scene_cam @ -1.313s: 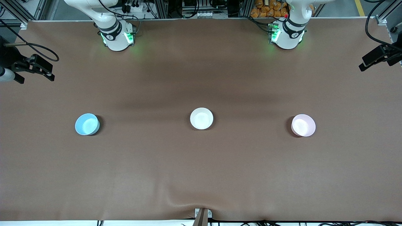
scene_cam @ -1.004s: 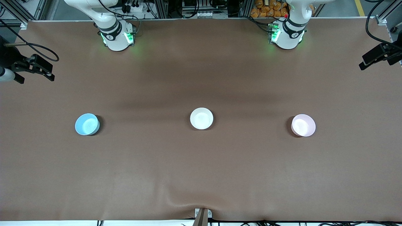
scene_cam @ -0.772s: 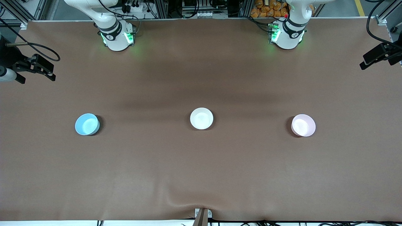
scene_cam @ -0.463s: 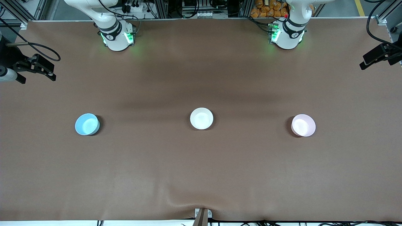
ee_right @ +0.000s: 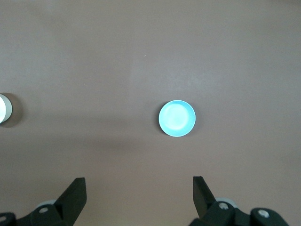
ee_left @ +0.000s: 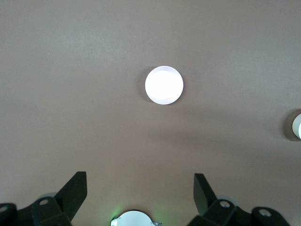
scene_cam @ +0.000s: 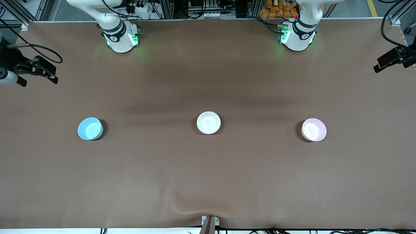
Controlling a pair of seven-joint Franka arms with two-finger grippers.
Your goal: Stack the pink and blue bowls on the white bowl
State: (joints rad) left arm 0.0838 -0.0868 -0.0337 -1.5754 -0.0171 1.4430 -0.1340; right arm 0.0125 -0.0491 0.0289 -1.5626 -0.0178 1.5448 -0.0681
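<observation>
Since the earlier frames we see nothing on the surface [scene_cam: 208,182] shifted: all three bowls sit where they were, and only the dark hardware at the two edges of the front view has crept very slightly.

The white bowl [scene_cam: 208,122] stands upright on the brown surface about midway between the two arms' ends. The blue bowl [scene_cam: 90,128] stands toward the right arm's end, well apart from the white bowl and a touch nearer to the front camera. The pink bowl [scene_cam: 314,129] stands toward the left arm's end, equally well apart and also slightly nearer to the front camera. We find all three bowls empty, mouth up, none touching another, nothing stacked yet.

In the left wrist view we look down on the pink bowl [ee_left: 163,85], washed out almost to white, with the rim of the white bowl [ee_left: 297,126] at the frame's edge. The left tool [ee_left: 140,193] hangs high over the surface with its fingers [ee_left: 73,190] spread wide and nothing between them.

In the right wrist view the blue bowl [ee_right: 177,118] lies below the right tool [ee_right: 139,195], whose fingers [ee_right: 71,195] are likewise spread wide and hold nothing; a sliver of the white bowl [ee_right: 3,109] shows at the frame's edge.

Both arm bases glow green at the surface's edge farthest from the front camera
</observation>
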